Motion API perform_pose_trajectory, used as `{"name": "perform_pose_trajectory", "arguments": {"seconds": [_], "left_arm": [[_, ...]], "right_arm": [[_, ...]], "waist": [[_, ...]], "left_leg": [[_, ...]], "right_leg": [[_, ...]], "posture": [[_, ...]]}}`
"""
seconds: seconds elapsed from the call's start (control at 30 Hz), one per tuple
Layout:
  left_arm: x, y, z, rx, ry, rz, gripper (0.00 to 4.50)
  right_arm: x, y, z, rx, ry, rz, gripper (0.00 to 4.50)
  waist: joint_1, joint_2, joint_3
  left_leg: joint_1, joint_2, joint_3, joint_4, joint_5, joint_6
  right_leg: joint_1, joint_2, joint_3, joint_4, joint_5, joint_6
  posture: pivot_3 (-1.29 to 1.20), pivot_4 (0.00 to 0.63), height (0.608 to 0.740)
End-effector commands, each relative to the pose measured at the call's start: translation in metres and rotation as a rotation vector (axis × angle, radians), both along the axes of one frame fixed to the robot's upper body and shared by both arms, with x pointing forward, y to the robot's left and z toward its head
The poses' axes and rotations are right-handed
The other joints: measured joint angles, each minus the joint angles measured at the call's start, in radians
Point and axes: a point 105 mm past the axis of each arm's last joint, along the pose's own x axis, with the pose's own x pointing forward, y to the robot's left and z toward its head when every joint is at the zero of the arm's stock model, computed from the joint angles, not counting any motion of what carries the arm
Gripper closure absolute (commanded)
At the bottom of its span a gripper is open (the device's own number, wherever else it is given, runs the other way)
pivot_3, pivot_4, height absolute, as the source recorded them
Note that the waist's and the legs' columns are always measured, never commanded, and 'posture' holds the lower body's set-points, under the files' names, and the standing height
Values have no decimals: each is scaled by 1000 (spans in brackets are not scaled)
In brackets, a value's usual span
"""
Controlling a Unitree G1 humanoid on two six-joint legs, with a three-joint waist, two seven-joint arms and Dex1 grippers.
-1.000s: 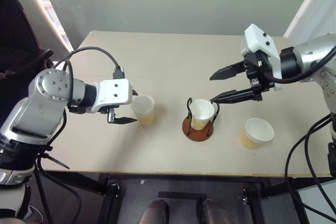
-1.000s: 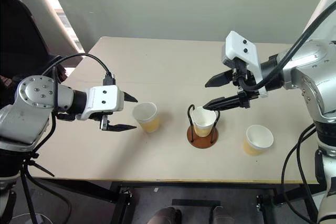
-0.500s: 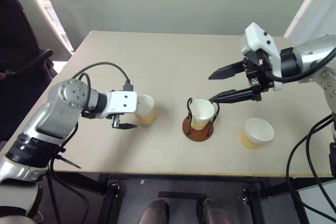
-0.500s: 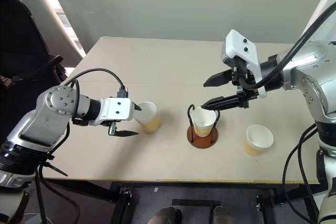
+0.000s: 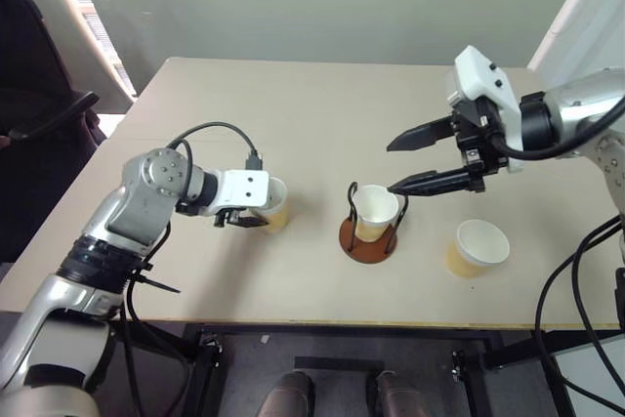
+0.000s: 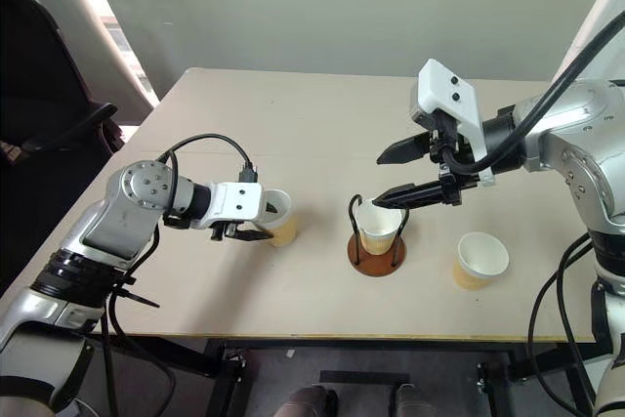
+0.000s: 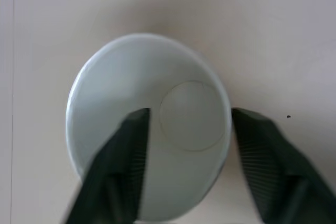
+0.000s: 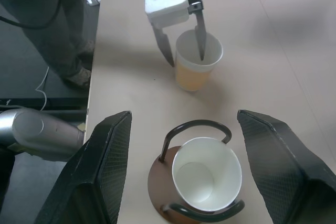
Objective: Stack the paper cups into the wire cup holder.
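We've got the left gripper [image 5: 262, 210] straddling one cup's [image 5: 273, 204] wall, not yet clamped, right gripper [image 5: 414, 159] wide apart above the wire cup holder [image 5: 369, 237] holding one cup [image 5: 375, 210], third cup [image 5: 479, 246] on the table [image 5: 312, 114].

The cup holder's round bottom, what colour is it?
Reddish-brown base under black wire loops, clearest in the right wrist view.

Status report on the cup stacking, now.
Left gripper straddles the wall of a paper cup, one finger inside, not clamped. Right gripper open above the wire cup holder, one cup seated. Third cup waiting. No obstruction.
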Motion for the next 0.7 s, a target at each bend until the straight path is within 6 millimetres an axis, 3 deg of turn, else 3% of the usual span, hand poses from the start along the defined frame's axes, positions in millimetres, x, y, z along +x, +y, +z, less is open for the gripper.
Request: {"name": "perform_pose_trajectory", "arguments": {"seconds": [0.03,0.13,0.27,0.7], "left_arm": [[1,-5,12,-22,-28,-42,3411],[1,-7,15,-55,-15,-51,4464],[0,-13,29,-116,-1,-59,4464],[-56,-59,109,-351,224,-351,4464]], "right_arm": [[-4,-3,11,18,-53,-4,1175],[-5,-4,11,19,-53,-9,1175],[-6,-7,10,18,-54,-11,1175],[-4,-43,-8,-38,-2,-108,1175]], "waist": [[0,0,0],[0,0,0],[2,0,0],[5,0,0]], "left_leg": [[0,0,0,0,0,0],[0,0,0,0,0,0],[0,0,0,1,0,0],[-1,0,1,1,0,1]], "right_leg": [[0,0,0,0,0,0],[0,0,0,0,0,1],[0,0,0,0,1,1],[1,0,0,-2,5,8]], "posture": [[0,150,740],[0,150,740],[0,150,740],[0,150,740]]}}
